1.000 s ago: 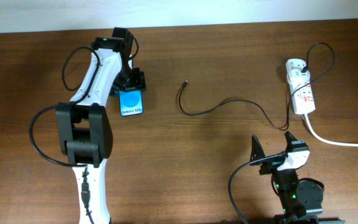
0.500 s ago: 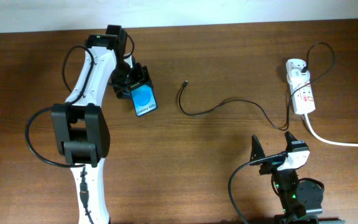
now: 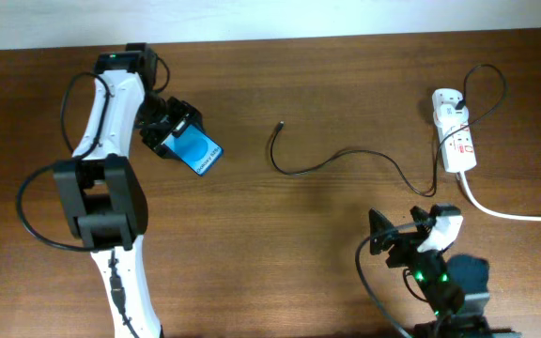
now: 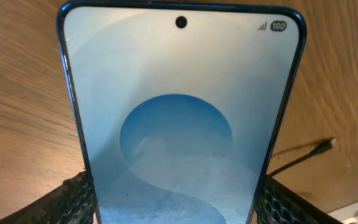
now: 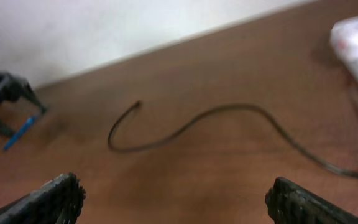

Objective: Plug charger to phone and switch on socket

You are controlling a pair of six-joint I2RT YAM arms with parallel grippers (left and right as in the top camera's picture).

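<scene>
My left gripper (image 3: 171, 126) is clamped on the phone (image 3: 199, 154), angling it toward the charger (image 3: 346, 157) tip for plugging, while my right gripper (image 3: 388, 242), jaws apart, faces that cable on the worktop (image 3: 280, 235), near the socket (image 3: 455, 131).

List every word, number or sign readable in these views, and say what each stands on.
"100": in the battery pill at the top right corner of the phone screen, beside signal bars, left wrist view.
White text on the phone screen, overhead view: "Galaxy S25".
Red marks on the socket: too small to read.
Right wrist view: nothing legible.
</scene>
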